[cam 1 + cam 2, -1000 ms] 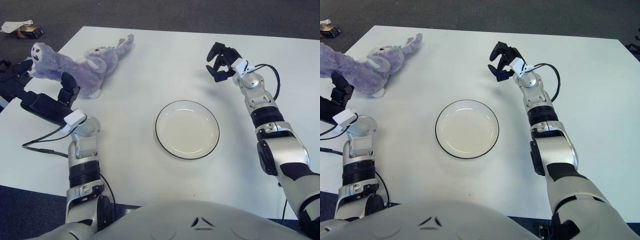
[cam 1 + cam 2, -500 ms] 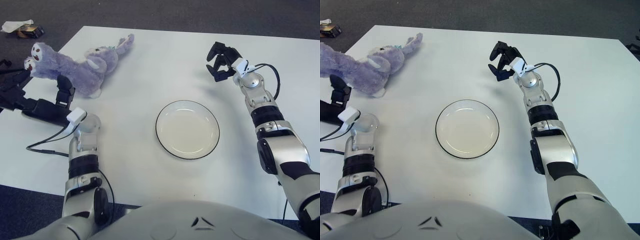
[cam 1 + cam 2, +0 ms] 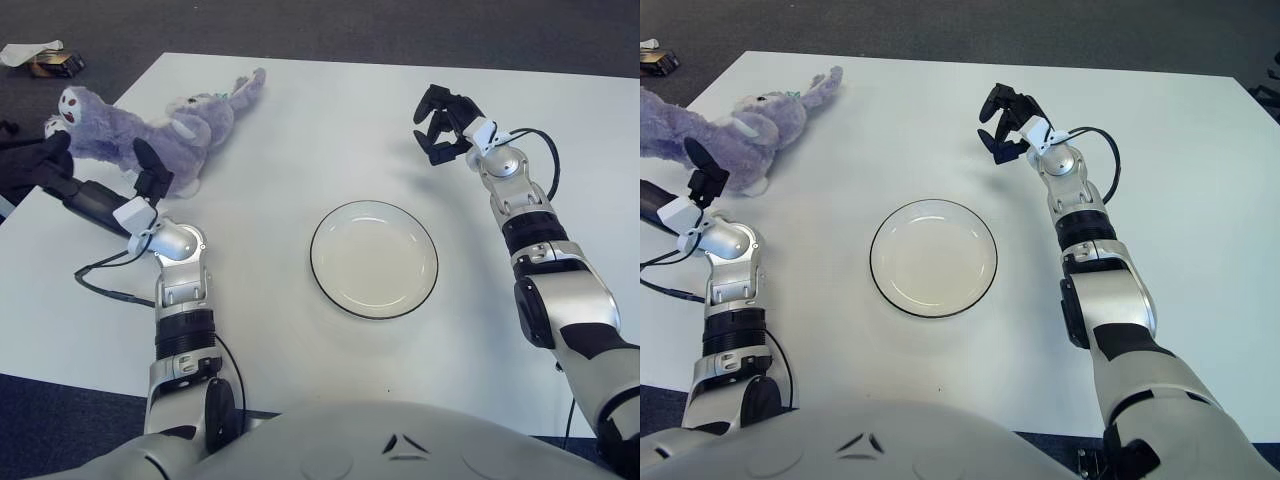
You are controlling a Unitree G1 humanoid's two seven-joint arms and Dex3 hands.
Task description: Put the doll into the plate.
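A purple plush doll point(image 3: 165, 128) lies at the far left of the white table, its feet point(image 3: 72, 103) toward the table's left edge. My left hand point(image 3: 98, 178) is just in front of the doll with its fingers spread on either side of the doll's near flank, the thumb point(image 3: 150, 163) against the body; it holds nothing. An empty white plate point(image 3: 373, 258) with a dark rim sits at the table's middle, well to the right of the doll. My right hand point(image 3: 443, 125) hovers idle at the far right, fingers relaxed and empty.
The table's left edge point(image 3: 40, 195) runs close under my left hand. A small box and crumpled paper point(image 3: 45, 60) lie on the dark floor beyond the far left corner. A black cable point(image 3: 105, 290) trails from my left wrist.
My left hand has shifted a little right and forward at the doll's near side, fingers now bracketing it. The doll, plate and right hand have hardly moved.
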